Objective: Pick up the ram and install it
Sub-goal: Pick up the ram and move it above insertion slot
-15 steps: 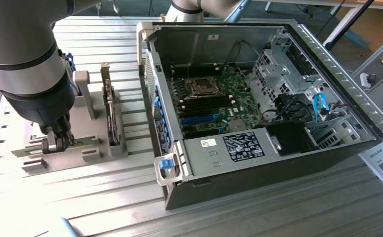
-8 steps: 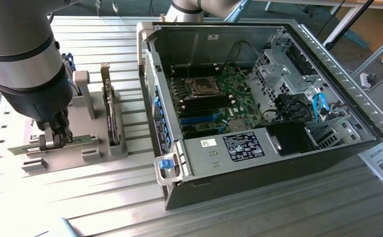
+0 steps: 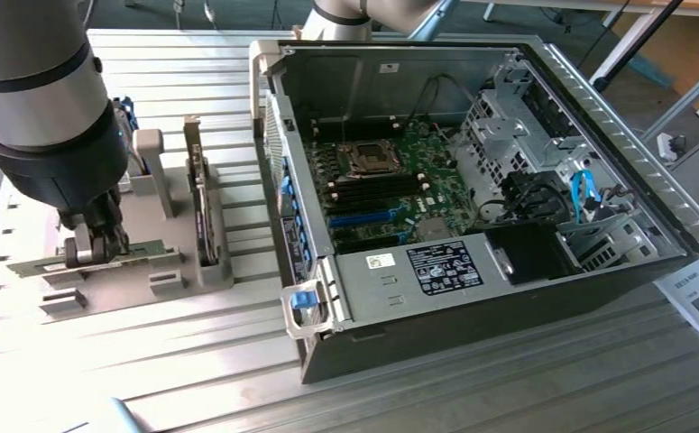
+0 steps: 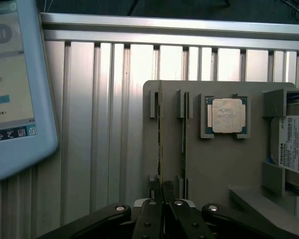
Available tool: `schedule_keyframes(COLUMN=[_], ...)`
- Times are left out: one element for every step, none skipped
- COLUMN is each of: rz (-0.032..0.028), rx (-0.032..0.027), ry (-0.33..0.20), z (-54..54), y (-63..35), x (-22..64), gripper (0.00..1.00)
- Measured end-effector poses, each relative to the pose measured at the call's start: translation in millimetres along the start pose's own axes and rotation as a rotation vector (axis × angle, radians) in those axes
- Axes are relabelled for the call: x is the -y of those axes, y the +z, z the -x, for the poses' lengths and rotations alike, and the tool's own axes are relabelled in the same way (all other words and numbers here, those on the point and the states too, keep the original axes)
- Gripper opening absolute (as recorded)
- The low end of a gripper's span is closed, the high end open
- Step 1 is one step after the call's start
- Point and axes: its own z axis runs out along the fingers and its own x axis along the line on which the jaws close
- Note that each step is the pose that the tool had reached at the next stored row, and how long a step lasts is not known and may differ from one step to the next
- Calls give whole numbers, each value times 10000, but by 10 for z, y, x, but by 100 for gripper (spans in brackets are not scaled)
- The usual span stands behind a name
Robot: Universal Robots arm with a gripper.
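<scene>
One relation matters here. On the exterior view's left, the fingers [image 4: 150,219] sit right on the ram [image 4: 159,144], pinched nearly shut across its thin edge. The stick is held edge-up above the grey holder [image 4: 214,169] on the table [image 4: 89,124], long axis running straight away from the wrist. The open computer case [image 3: 506,225] sits well apart, on the exterior view's right.

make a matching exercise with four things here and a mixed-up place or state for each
1 ram stick
2 processor
3 hard drive
4 computer case

a open, circuit board showing
b in the gray holder's square pocket
c pinched by the hand
d white label on it

Pairs: 1-c, 2-b, 3-d, 4-a
</scene>
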Motion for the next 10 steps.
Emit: schedule_keyframes(rz=[0, 0, 0, 0, 0, -1, -1, -1, 0, 0], rx=[1, 0, 0, -1, 0, 0, 1, 1, 0, 0], ry=[0, 0, 0, 0, 0, 0, 0, -1, -1, -1], z=[0, 1, 1, 1, 2, 2, 3, 3, 4, 4], y=[-11, -25, -40, -58, -73, -99, -117, -152, -171, -194], x=[0, -1, -1, -1, -2, -2, -3, -3, -4, -4], gripper=[12, 12, 12, 12, 12, 12, 12, 12, 12, 12])
